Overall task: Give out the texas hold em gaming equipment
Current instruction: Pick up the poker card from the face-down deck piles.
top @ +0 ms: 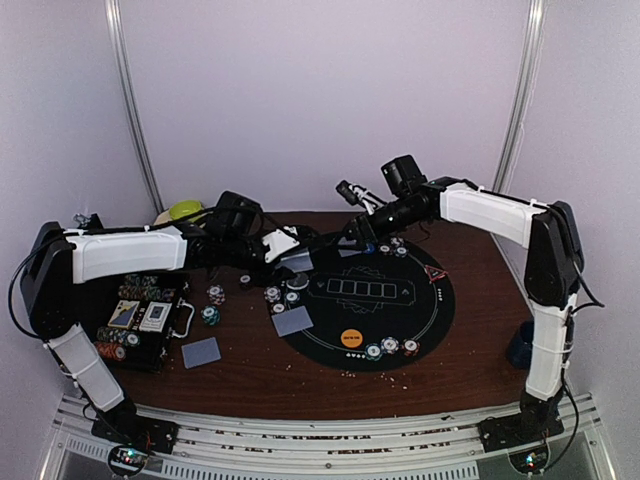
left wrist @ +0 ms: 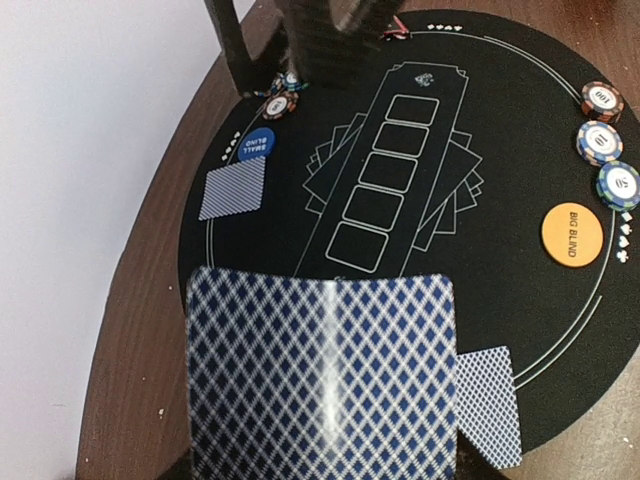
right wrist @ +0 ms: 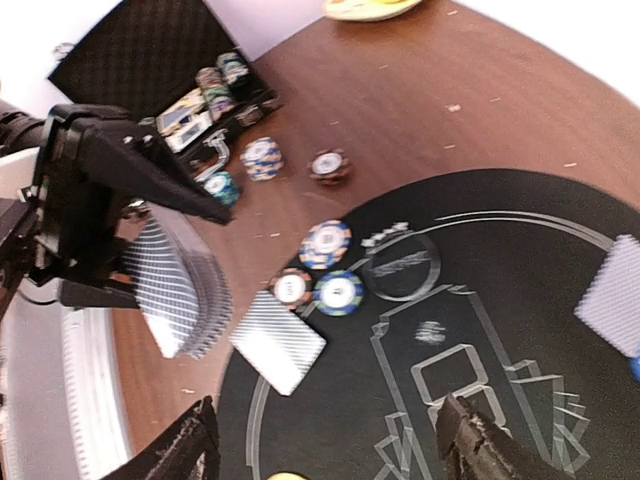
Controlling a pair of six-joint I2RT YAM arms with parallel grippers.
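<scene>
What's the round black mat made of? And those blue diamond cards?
Round black mat: probably rubber or felt; matte, lies flat, white printed lines. Blue diamond-backed playing cards: likely coated card or plastic; a bright glare stripe runs down the top one.

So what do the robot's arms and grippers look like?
Both the left arm and right arm have white shell links between black joints, with thin black cables looping near the shoulders. The left gripper and right gripper are black, with two angular fingers each.

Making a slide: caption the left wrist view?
Deck of cards held over the poker mat, orange Big Blind disc and three chips near its edge.
</scene>
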